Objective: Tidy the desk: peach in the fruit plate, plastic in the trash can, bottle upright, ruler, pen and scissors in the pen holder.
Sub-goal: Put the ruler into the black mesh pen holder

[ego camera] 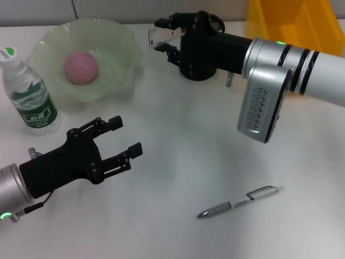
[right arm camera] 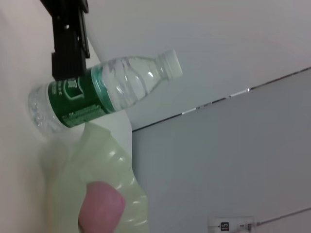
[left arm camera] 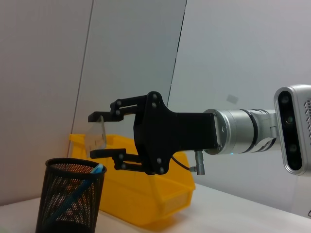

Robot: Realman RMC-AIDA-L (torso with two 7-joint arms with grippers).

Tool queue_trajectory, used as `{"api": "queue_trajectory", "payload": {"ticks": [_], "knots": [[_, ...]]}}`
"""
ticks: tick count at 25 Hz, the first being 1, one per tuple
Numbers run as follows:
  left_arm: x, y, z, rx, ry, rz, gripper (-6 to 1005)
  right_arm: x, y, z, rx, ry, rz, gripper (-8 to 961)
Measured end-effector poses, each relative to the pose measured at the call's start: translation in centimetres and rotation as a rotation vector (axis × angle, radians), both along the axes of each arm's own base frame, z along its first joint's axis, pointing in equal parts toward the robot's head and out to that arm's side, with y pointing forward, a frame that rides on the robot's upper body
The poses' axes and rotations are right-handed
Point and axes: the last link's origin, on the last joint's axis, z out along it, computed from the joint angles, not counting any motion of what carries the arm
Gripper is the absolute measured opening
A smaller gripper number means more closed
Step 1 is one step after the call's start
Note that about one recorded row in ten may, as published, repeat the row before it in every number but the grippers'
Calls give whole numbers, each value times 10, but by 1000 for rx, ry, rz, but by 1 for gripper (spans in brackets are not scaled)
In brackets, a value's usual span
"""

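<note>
My right gripper (ego camera: 160, 35) is shut on a clear ruler (ego camera: 168, 34), held just beside and above the black mesh pen holder (ego camera: 197, 73). The left wrist view shows the same gripper (left arm camera: 95, 136), ruler (left arm camera: 98, 137) and pen holder (left arm camera: 70, 199), with a blue handle inside the holder. A pink peach (ego camera: 81, 67) lies in the green fruit plate (ego camera: 116, 32). The bottle (ego camera: 29, 97) stands upright at the left. A grey pen (ego camera: 240, 202) lies on the table at front right. My left gripper (ego camera: 128, 136) hangs open and empty at front left. Plastic and scissors are not identifiable.
A yellow bin (ego camera: 294, 24) stands at the back right behind the pen holder, also seen as the yellow bin (left arm camera: 146, 194) in the left wrist view. The right wrist view shows the bottle (right arm camera: 102, 94), plate (right arm camera: 97, 160) and peach (right arm camera: 99, 206).
</note>
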Motion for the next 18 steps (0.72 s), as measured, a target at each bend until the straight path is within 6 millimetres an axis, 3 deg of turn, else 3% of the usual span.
{"api": "queue_trajectory", "payload": {"ticks": [18], "knots": [[3,1,1,-6,-7,-18,786,-7,14,12,-103,278,-293,397]]}}
